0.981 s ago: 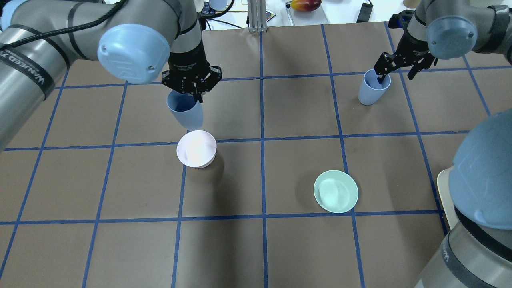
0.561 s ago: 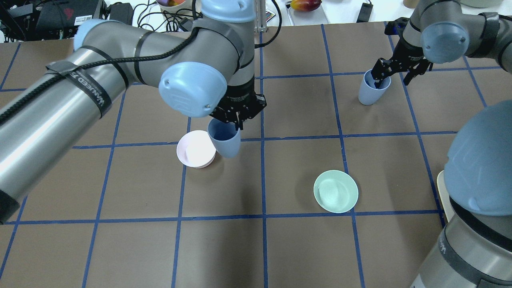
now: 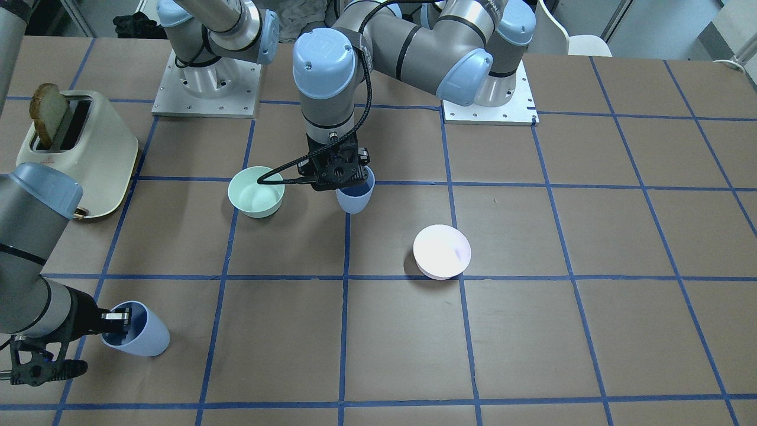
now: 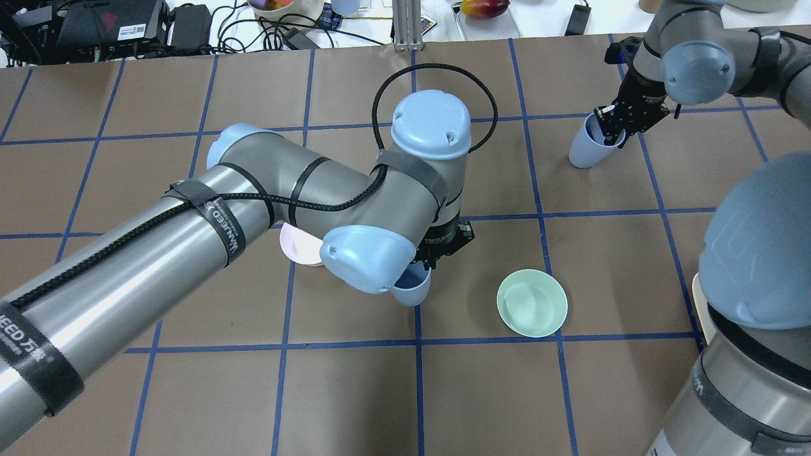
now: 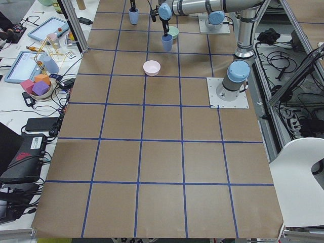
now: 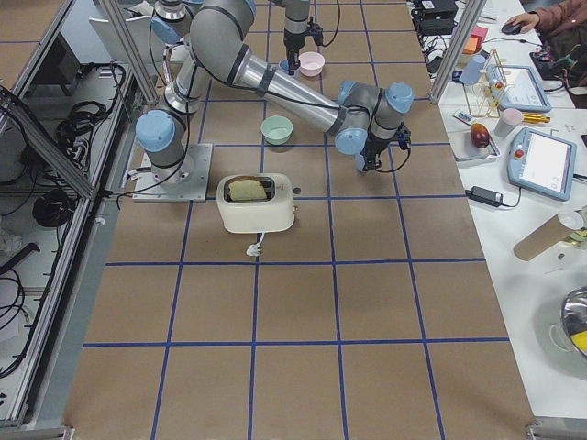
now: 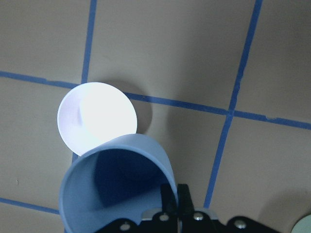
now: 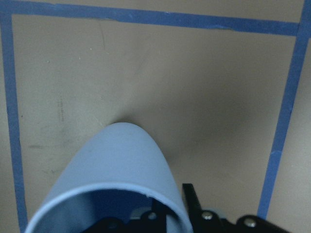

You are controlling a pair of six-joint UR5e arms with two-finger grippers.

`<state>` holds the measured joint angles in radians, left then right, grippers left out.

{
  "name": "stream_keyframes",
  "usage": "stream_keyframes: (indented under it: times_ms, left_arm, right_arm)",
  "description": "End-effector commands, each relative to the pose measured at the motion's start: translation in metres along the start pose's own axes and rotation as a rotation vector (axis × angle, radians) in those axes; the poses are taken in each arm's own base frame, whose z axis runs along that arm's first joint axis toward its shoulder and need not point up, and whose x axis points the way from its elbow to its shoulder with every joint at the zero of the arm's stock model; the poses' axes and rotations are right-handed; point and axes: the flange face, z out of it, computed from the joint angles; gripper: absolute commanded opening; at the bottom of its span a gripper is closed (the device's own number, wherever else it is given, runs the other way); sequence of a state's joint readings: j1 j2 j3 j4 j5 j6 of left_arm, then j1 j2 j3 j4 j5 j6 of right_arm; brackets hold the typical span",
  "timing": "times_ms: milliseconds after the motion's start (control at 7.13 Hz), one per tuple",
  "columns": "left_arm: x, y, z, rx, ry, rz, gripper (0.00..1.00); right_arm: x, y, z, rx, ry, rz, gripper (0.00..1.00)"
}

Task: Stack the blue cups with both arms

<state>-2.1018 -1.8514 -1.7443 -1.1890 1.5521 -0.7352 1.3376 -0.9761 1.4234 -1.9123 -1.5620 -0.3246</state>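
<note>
My left gripper [image 3: 346, 184] is shut on the rim of one blue cup [image 3: 355, 198] and holds it upright over the table's middle, between the pink bowl [image 3: 442, 251] and the mint-green bowl [image 3: 256, 190]. In the overhead view the cup [image 4: 412, 290] shows under the left wrist. The left wrist view shows the fingers [image 7: 177, 196] pinching its rim [image 7: 116, 189]. My right gripper [image 4: 611, 123] is closing on the rim of the second blue cup [image 4: 586, 149], which is tilted at the far right. It also shows in the right wrist view [image 8: 116, 179].
The pink bowl [image 4: 298, 248] is half hidden under my left forearm. The mint-green bowl [image 4: 531, 303] sits just right of the held cup. A cream toaster [image 3: 71, 148] with bread stands near the right arm's base. Clutter lies beyond the table's far edge.
My left arm has swung right and nearer with its cup, from far left past the pink bowl to between the two bowls. My right gripper stays on its cup, now more tilted.
</note>
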Motion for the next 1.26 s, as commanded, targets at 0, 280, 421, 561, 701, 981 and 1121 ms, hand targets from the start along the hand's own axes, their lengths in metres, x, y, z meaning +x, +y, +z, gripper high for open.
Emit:
stream_keyframes:
  times_ms: [0,280,421,561,701,981,1121]
  left_arm:
    - [-0.002,0.012,0.013,-0.003,-0.004,0.000,0.00]
    - [-0.001,0.012,0.019,-0.010,-0.009,0.001,0.00]
    - [0.000,0.011,0.019,-0.010,-0.005,0.003,0.00]
    - [0.000,0.011,0.021,-0.010,0.002,0.003,0.00]
    - [0.001,0.011,0.023,-0.012,-0.002,0.005,0.00]
    - [0.003,0.009,0.024,-0.003,0.010,0.003,0.00]
    - [0.002,0.010,0.026,-0.007,0.008,0.003,0.02]
  right_arm:
    - [0.000,0.001,-0.006,-0.004,0.008,0.004,0.00]
    - [-0.004,0.003,-0.018,0.000,0.010,0.001,0.00]
    - [-0.009,0.006,-0.029,0.017,0.008,-0.004,0.00]
    - [-0.023,0.011,-0.039,0.007,0.002,-0.020,0.00]
    - [-0.031,0.011,-0.043,0.013,0.005,-0.033,0.00]
    - [-0.048,0.019,-0.061,0.024,-0.038,-0.045,0.00]
    - [-0.050,0.020,-0.064,0.027,-0.039,-0.048,0.00]
